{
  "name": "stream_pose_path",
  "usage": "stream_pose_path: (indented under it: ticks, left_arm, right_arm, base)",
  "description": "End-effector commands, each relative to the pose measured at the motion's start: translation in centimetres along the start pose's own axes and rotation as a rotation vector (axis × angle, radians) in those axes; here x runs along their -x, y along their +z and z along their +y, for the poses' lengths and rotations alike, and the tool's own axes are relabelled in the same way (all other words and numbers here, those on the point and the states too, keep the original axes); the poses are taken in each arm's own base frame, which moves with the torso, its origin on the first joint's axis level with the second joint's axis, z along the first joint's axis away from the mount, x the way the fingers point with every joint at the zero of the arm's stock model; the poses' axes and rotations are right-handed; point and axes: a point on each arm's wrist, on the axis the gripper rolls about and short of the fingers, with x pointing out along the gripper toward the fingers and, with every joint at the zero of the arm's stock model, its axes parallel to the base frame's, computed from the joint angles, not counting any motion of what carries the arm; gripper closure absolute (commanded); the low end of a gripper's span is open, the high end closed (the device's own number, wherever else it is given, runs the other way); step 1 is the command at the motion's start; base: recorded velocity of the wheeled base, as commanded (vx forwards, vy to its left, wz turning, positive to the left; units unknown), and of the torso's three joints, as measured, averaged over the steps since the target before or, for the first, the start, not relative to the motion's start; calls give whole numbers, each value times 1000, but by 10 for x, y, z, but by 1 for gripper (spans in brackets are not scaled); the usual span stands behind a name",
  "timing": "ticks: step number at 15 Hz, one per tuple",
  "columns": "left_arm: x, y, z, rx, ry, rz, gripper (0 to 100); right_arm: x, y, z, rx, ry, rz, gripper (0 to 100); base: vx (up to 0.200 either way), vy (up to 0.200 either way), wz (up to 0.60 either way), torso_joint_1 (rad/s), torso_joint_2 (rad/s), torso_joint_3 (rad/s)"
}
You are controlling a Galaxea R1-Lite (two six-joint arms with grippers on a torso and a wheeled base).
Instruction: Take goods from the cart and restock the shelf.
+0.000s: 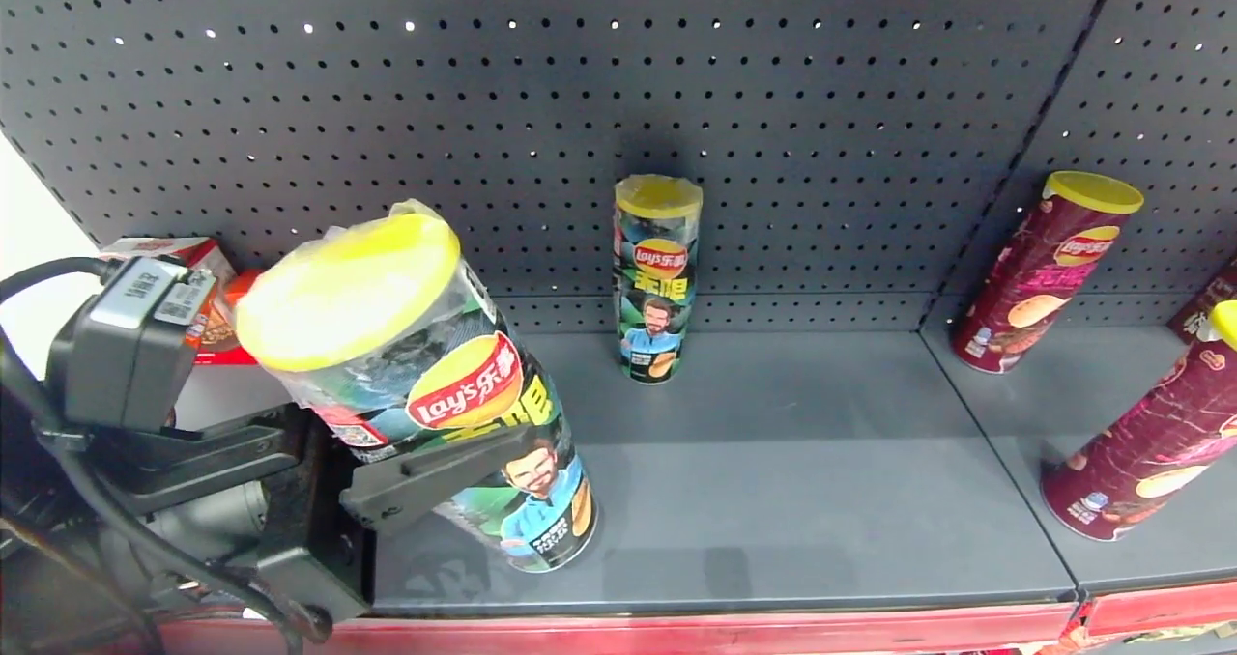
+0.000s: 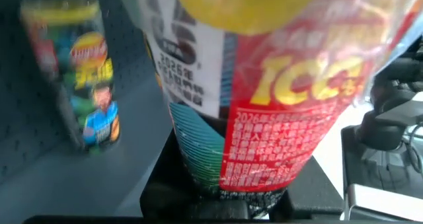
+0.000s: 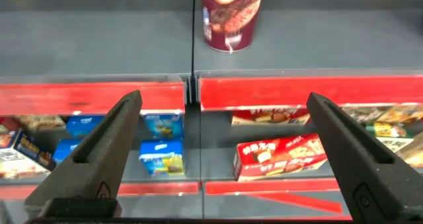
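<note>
The left gripper (image 1: 425, 476) grips the can (image 1: 387, 346) mid-body, tilted, base low over the shelf (image 1: 792, 481) front, likely to stand it ahead of the rear can (image 1: 657, 278). The right gripper (image 3: 223, 98) hangs wide open, empty.

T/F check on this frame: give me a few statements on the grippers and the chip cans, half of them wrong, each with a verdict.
1. The left gripper is shut on a yellow-lidded chip can. True.
2. The right gripper holds a maroon can. False: it is open and empty, in front of the red shelf edge.
3. The second can of the same design lies on its side. False: it stands upright at the back of the shelf, close to the pegboard.
4. Maroon cans with yellow lids stand on the shelf section to the right. True.
</note>
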Motion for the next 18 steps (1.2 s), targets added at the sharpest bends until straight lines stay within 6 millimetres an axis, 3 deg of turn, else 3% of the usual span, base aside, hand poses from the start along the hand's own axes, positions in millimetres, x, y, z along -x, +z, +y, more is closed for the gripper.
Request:
stream_pose_path:
  ticks: [1, 9, 10, 13, 16, 18]
  left_arm:
    - [-1, 3, 0, -10, 0, -13, 100]
    - [-1, 5, 2, -11, 42, -22, 100]
    - [0, 3, 0, 2, 38, -15, 100]
    - [-5, 5, 4, -6, 32, -25, 100]
    - [-4, 4, 4, -2, 35, -20, 100]
    - [-4, 3, 4, 0, 37, -16, 100]
  right_arm:
    - [0, 0, 0, 1, 0, 3, 0]
    - [2, 7, 0, -2, 17, -25, 0]
    - [3, 70, 0, -100, 85, -59, 0]
    - [-3, 81, -1, -42, 203, -18, 0]
    - [-14, 114, -1, -21, 397, 31, 0]
    - [-25, 118, 3, 34, 485, 80, 0]
  base:
    - [0, 0, 0, 0, 0, 0]
    - [0, 0, 0, 0, 0, 0]
    - [0, 0, 0, 0, 0, 0]
    - [0, 0, 0, 0, 0, 0]
    - [0, 0, 0, 0, 0, 0]
    - [0, 0, 0, 0, 0, 0]
